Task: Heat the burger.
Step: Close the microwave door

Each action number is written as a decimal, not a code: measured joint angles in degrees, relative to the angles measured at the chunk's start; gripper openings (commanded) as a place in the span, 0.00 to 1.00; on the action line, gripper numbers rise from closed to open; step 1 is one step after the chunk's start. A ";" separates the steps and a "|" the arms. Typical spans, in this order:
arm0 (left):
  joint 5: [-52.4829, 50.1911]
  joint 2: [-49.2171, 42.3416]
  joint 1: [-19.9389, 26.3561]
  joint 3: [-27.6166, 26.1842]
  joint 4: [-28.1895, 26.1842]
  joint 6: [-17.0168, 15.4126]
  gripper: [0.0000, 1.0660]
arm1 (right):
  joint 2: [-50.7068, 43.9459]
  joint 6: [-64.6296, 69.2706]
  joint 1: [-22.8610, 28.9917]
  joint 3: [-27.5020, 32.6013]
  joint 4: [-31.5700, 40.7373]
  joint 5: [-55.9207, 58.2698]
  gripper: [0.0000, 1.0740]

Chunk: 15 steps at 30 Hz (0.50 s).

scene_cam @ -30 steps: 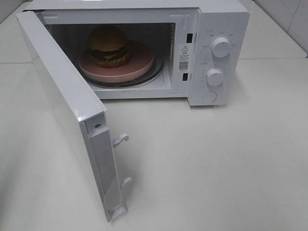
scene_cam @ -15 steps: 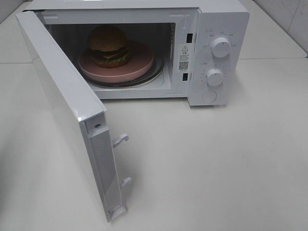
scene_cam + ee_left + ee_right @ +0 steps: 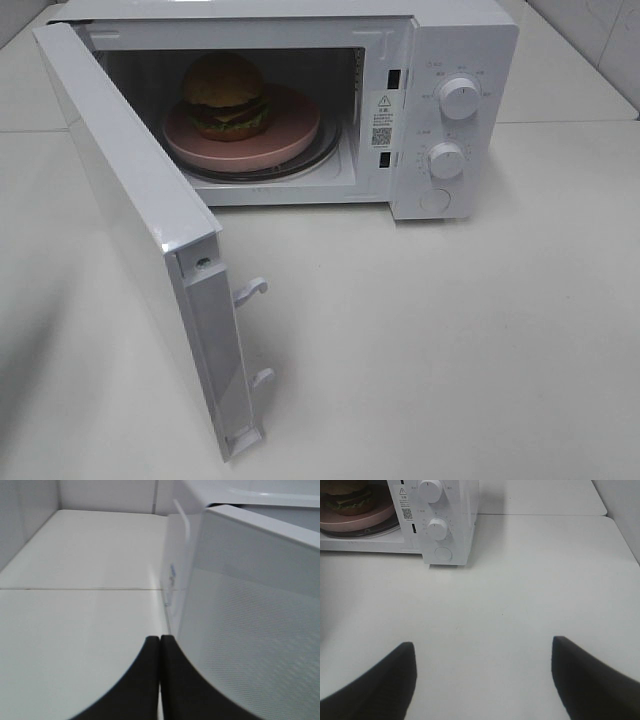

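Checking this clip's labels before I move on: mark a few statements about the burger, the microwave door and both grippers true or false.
1. The burger sits on the pink plate inside the microwave. True.
2. The microwave door is shut. False: it stands wide open.
3. The left gripper is open. False: its jaws are closed together on nothing, next to the door.
4. The right gripper is open and holds nothing. True.
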 measured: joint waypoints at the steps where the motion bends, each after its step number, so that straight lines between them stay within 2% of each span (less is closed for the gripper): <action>1: -3.78 2.92 0.00 0.00 5.04 -3.15 0.00 | 0.00 0.00 0.00 0.00 0.00 0.00 0.69; 5: -10.43 9.51 0.00 0.00 9.28 -5.16 0.00 | 0.00 0.00 0.00 0.00 0.00 0.00 0.69; 15: -24.12 24.75 0.00 -0.17 9.68 -3.38 0.00 | 0.00 0.00 0.00 0.00 -0.06 0.00 0.69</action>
